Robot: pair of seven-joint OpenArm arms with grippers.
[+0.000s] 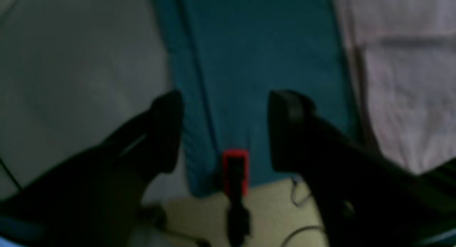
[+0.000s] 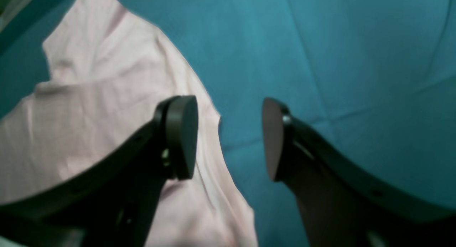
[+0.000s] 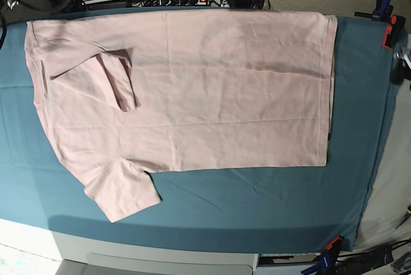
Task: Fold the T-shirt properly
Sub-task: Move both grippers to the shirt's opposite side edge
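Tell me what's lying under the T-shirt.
The teal table cloth lies under the pink T-shirt, showing around its edges. One sleeve is folded onto the shirt. Anything beneath the shirt's middle is covered.

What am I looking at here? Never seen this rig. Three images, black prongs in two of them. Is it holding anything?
It is a two-armed robot meant to fold a T-shirt. Two pictures come from cameras on its wrists, looking down past the fingers; the third looks down on the whole table. The black prongs are the left gripper and the right gripper. Both are open and hold nothing. On the teal table cloth lies the pale pink T-shirt, spread flat, one sleeve folded in over the body, the other sticking out. The right gripper hovers at the shirt's edge; the left one is over the cloth near the table's edge, beside a red clamp. Only bits of the arms themselves show in the overhead picture.
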